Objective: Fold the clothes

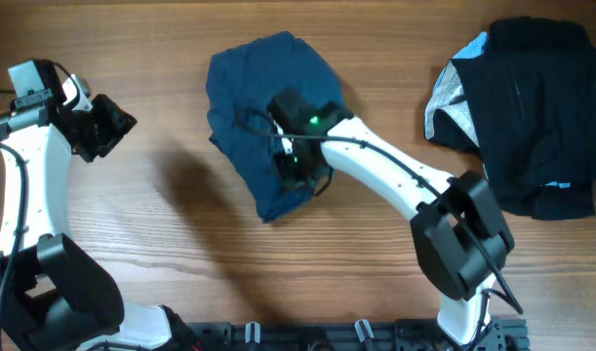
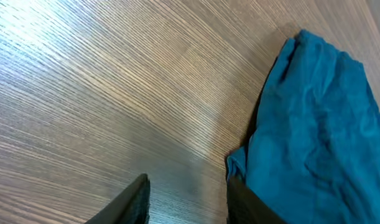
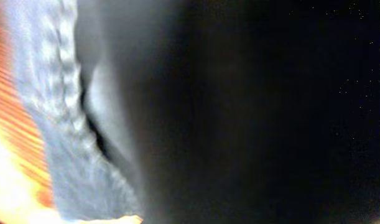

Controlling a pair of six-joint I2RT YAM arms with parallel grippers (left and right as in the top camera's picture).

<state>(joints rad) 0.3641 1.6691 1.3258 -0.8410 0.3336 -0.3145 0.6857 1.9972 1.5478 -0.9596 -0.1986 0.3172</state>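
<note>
Blue garment (image 1: 263,88) lies bunched mid-table (image 1: 161,214). Right gripper (image 1: 296,161) is pressed into its lower part, probably to pin or pinch a fold; cloth smothers the wrist view, so I can't tell its grip. Left gripper (image 1: 110,125) hangs aside, fingers apart, empty. Black clothes (image 1: 532,107) lie far right.

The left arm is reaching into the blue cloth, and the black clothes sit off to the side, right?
No, it's the right arm reaching into the blue cloth; the overhead view shows it. The black clothes do sit off to the side.
</note>
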